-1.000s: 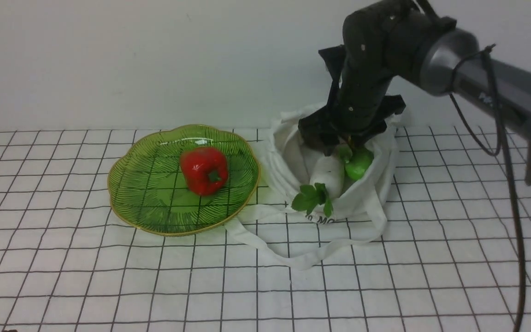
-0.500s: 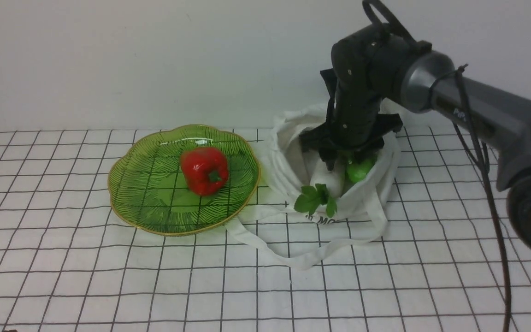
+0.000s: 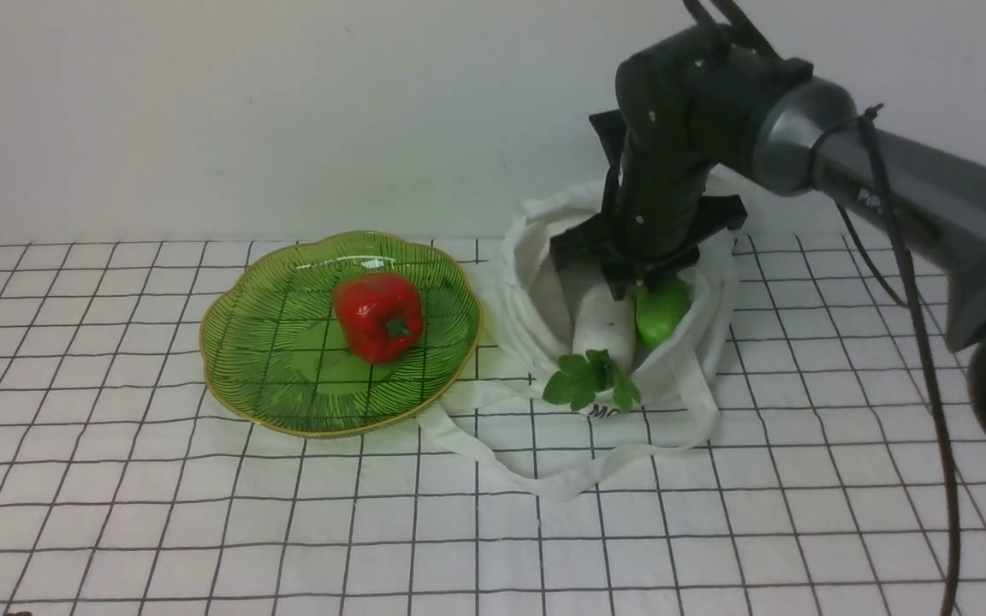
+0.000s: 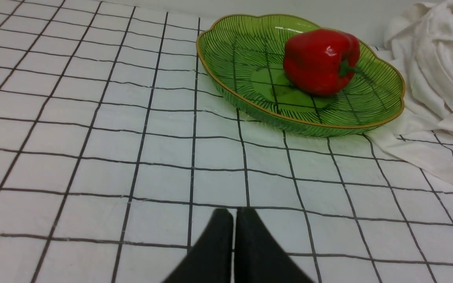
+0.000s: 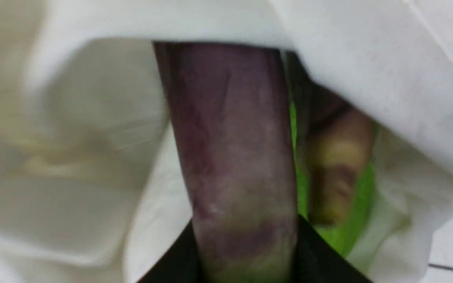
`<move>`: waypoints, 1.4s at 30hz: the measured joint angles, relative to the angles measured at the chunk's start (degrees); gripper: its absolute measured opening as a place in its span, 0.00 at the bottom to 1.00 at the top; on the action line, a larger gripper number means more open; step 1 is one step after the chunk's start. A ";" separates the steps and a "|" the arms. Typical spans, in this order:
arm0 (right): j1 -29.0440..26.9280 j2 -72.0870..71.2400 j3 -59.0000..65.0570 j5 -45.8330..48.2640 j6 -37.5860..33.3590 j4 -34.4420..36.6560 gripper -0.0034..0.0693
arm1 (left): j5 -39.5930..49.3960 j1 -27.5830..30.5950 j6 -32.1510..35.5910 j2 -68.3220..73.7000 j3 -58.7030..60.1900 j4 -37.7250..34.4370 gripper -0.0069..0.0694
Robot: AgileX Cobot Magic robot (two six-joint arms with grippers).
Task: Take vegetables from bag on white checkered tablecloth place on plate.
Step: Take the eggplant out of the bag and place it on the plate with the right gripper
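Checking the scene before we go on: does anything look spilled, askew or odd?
Nothing spilled or damaged. Minor only: the radish leaves hang out over the bag mouth, and one strap lies against the plate rim, perhaps under it. The right gripper clasps the eggplant inside the bag.

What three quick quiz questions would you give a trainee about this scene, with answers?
1. True or false: the plate is empty.
2. What does the right gripper clamp? A radish, B eggplant, C pepper.
3. Fill in: the left gripper is ____.
Key: 1 false; 2 B; 3 shut.
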 joint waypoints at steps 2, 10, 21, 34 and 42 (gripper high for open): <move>0.89 -2.39 2.09 0.00 -0.06 1.33 0.34 | 0.00 0.00 0.00 0.00 0.00 0.00 0.08; 4.73 -13.69 15.08 0.08 -0.34 3.07 0.34 | 0.00 0.00 0.00 0.00 0.00 0.00 0.08; 4.80 -25.86 18.49 -2.99 -5.92 9.76 0.34 | 0.00 0.00 0.00 0.00 0.00 0.00 0.08; 8.51 -7.54 18.66 -35.10 -14.77 24.24 0.34 | 0.00 0.00 0.00 0.00 0.00 0.00 0.08; 10.72 -6.26 18.73 -36.35 -16.38 24.38 0.68 | 0.00 0.00 0.00 0.00 0.00 0.00 0.08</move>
